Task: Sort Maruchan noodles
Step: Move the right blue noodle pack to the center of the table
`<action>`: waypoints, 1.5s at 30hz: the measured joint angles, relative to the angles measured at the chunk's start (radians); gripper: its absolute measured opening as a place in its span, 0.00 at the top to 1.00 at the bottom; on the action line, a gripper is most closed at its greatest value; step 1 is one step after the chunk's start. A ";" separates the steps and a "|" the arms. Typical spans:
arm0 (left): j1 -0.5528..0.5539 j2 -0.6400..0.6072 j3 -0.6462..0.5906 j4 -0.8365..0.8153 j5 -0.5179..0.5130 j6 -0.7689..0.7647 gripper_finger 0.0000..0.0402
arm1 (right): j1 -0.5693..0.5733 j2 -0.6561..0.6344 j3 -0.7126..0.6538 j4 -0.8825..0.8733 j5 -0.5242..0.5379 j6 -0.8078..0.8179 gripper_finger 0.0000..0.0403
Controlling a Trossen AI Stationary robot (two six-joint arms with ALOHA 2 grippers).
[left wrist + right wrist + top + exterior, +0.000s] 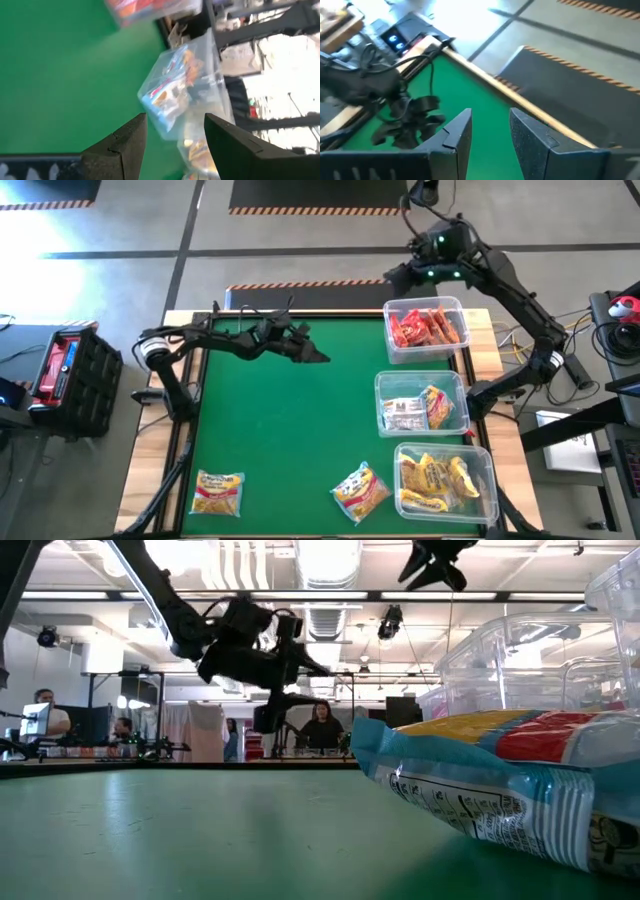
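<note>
Packets [428, 326] are mostly sorted into three bins [472, 480]; two noodles [218, 491] remain on the table [280, 420]. Both grippers, left [312, 352] and right [397, 277], are held parted, empty.

Green table carrying bins and loose packets.
The green-topped table [290, 420] with wooden edging is supporting three clear bins [425, 330] in a row along its right side, while two loose noodle packets are lying on the near part: one [218, 492] near-left, one [360, 490] just beside the nearest bin.
</note>
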 joint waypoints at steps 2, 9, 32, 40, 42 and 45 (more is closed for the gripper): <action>-0.029 -0.010 0.000 0.055 -0.067 -0.042 0.55 | 0.000 0.000 0.012 -0.037 -0.033 -0.004 0.71; -0.086 -0.023 0.000 0.396 -0.330 -0.186 0.55 | 0.000 0.000 -0.024 -0.228 -0.041 -0.107 0.71; -0.516 -0.031 -0.001 0.412 -0.428 -0.219 0.55 | 0.497 0.000 -0.111 -0.187 -0.194 -0.069 0.71; -0.722 -0.034 -0.010 0.100 -0.357 -0.184 0.55 | 0.750 0.004 -0.139 -0.190 -0.182 0.017 0.71; -0.759 -0.034 -0.010 0.021 -0.383 -0.192 0.55 | 0.819 0.005 -0.169 -0.182 -0.191 0.059 0.71; -0.808 -0.032 -0.010 -0.049 -0.431 -0.204 0.55 | 0.925 0.005 -0.228 -0.122 -0.184 0.145 0.71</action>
